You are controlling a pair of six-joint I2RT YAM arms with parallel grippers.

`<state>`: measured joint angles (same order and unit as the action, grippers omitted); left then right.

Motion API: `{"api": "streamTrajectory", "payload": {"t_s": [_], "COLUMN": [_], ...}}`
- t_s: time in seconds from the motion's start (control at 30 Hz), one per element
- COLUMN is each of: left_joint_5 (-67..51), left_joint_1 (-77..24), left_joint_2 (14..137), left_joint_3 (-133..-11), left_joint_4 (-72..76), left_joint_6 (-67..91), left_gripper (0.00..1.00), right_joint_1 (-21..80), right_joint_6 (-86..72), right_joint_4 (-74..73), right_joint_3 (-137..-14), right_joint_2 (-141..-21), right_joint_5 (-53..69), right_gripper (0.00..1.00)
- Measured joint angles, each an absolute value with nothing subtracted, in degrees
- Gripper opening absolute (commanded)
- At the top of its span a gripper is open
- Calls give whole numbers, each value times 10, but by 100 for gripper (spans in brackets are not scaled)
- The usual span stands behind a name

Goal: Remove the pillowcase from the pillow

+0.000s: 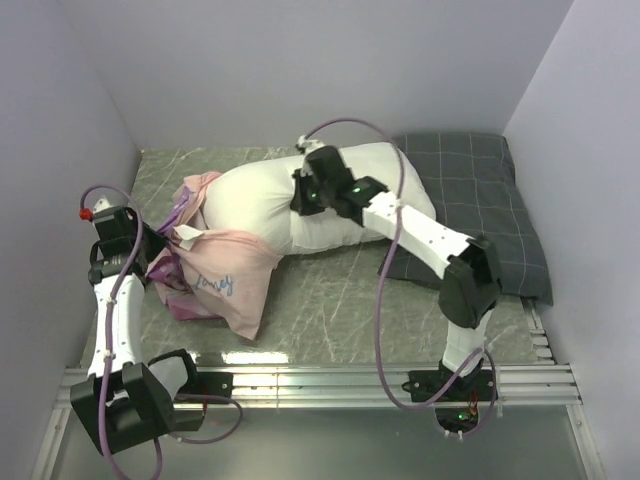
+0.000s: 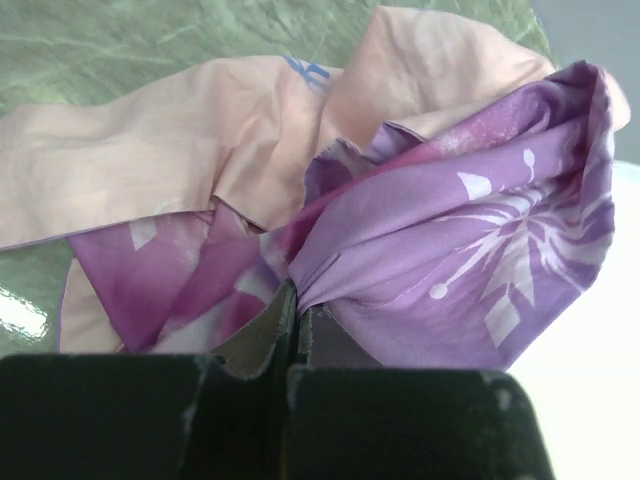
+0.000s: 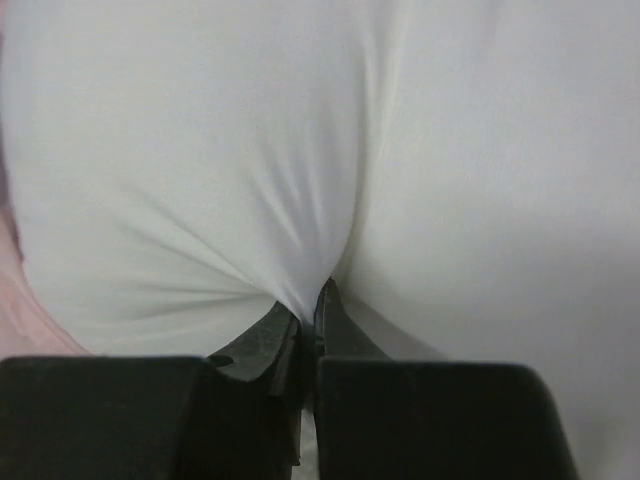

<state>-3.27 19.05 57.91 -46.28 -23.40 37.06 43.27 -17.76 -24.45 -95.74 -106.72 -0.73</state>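
Note:
The white pillow (image 1: 265, 205) lies across the middle of the table, almost wholly bare. The pillowcase (image 1: 225, 275) is bunched at its left end, mostly turned pale pink side out, with purple printed folds by the left arm. My left gripper (image 1: 170, 240) is shut on a gather of the pillowcase (image 2: 430, 250), purple snowflake cloth pinched between the jaws at my left gripper (image 2: 297, 300). My right gripper (image 1: 302, 195) is shut on a fold of the pillow (image 3: 250, 180), the white fabric drawn into the jaws at my right gripper (image 3: 310, 300).
A dark grey checked pillow (image 1: 480, 215) lies at the back right, partly under the white one. Grey walls close the left, back and right. A metal rail (image 1: 330, 380) runs along the near edge. The table top (image 1: 330, 300) is green-grey marble.

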Motion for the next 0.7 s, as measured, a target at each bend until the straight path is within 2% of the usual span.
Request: {"api": "streamTrajectory", "payload": {"t_s": [0.17,0.5,0.53,0.57,0.6,0.7], "left_joint_5": [-69,-101,-105,-110,-116,-123], "left_joint_1": [207,222,222,222,222,231], "left_joint_2": [590,598,597,597,597,591], "left_joint_3": [-462,-462,-462,-462,-463,-470], "left_joint_4": [-233,-234,-234,-234,-234,-237], "left_joint_6": [371,371,371,371,368,359], "left_gripper": [0,1,7,17,41,71], "right_joint_1": [375,299,294,289,286,282], "right_joint_6": [-222,-300,-305,-309,-311,-315], "right_joint_4": [-234,-205,-202,-200,-200,-189], "right_joint_3": [-940,-898,-892,-887,-887,-885], "right_joint_2": [-1020,-987,-983,-979,-976,-968], "right_joint_5": [108,246,254,260,263,261], "right_gripper": [0,0,0,0,0,0]}}
